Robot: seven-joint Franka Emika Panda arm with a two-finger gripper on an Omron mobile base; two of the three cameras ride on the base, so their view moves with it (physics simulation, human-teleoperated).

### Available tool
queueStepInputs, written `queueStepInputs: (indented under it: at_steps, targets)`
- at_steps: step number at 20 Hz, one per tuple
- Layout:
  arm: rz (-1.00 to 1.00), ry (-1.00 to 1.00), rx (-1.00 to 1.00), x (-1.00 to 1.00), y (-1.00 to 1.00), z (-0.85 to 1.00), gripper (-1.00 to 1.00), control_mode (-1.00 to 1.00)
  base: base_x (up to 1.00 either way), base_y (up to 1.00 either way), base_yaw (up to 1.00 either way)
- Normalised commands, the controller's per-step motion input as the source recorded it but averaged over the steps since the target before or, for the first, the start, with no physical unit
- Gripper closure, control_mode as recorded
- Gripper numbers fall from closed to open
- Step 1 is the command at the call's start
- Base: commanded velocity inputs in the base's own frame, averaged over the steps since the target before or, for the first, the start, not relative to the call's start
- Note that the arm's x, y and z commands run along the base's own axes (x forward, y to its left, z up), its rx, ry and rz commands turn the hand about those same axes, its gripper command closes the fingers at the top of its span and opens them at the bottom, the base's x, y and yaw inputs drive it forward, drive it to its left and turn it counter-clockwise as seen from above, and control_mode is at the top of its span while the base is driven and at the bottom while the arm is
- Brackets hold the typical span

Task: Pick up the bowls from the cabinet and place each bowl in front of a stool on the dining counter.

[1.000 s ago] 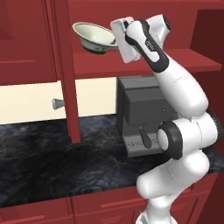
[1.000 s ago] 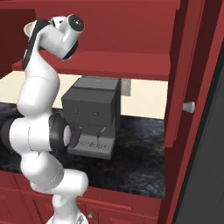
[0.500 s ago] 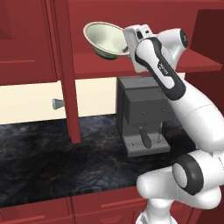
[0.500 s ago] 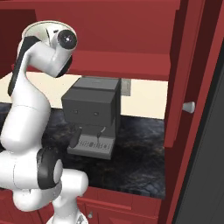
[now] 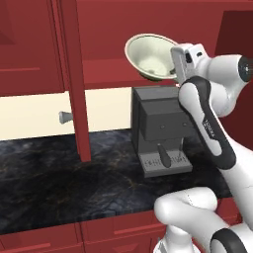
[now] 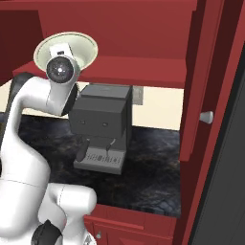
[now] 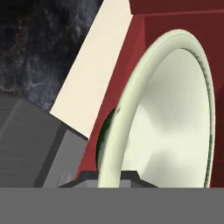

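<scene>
My gripper [image 5: 174, 73] is shut on the rim of a cream-white bowl [image 5: 149, 53] with a green outside. It holds the bowl tilted in the air, in front of the red shelf [image 5: 108, 74] of the open cabinet [image 6: 143, 28]. In the right base view the bowl [image 6: 80, 46] shows behind my hand, above the coffee machine. The hand view has the bowl [image 7: 175, 122] close up and edge-on, its rim between the fingertips [image 7: 131, 177]. The stools and the dining counter are out of view.
A dark grey coffee machine [image 5: 160, 129] stands on the black marbled wall counter [image 5: 54, 183] right below the bowl. The open cabinet door [image 5: 74, 79] with its grey knob [image 5: 64, 117] hangs at the left. Another open door [image 6: 208, 72] stands at the right.
The arm has drawn the bowl out of the cabinet, to the right and slightly down, towards the base. The bowl has turned so that more of its inside shows.
</scene>
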Motion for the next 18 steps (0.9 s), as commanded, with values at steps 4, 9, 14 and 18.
queueStepInputs:
  at_steps: [4,9,14,18]
  targets:
    - [-0.17,0.00,0.00,-1.00,-0.58,0.00,1.00,-1.00,0.00,0.00,0.00]
    - [-0.03,0.03,0.00,-1.00,-0.42,0.06,1.00,-1.00,0.00,0.00,0.00]
    - [0.01,0.13,-0.07,-1.00,-0.29,0.56,1.00,-1.00,0.00,0.00,0.00]
    - [0.01,0.39,-0.17,-0.74,-0.02,0.38,1.00,-1.00,0.00,0.00,0.00]
